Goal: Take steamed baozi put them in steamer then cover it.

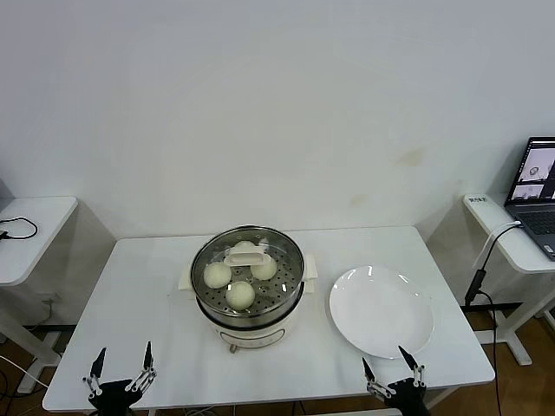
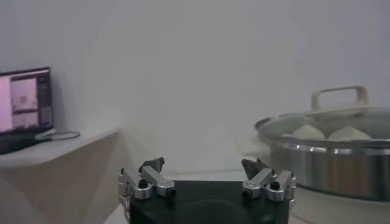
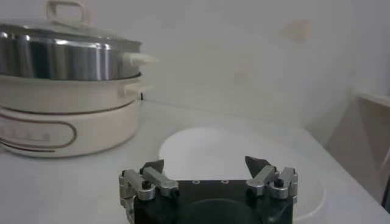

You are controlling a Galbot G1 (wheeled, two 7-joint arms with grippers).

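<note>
The steel steamer (image 1: 248, 299) on its white base stands mid-table with a glass lid (image 1: 286, 251) on it. Four cream baozi (image 1: 240, 294) show through the lid; the white lid handle (image 1: 246, 254) hides what lies beneath it. The steamer also shows in the left wrist view (image 2: 329, 164) and the right wrist view (image 3: 67, 61). My left gripper (image 1: 120, 360) is open and empty at the table's front left edge. My right gripper (image 1: 392, 364) is open and empty at the front right, by the plate's near rim.
An empty flat white plate (image 1: 381, 310) lies right of the steamer, also in the right wrist view (image 3: 244, 152). A side table with a laptop (image 1: 533, 186) stands at far right, another side table (image 1: 30, 225) at far left. A white wall is behind.
</note>
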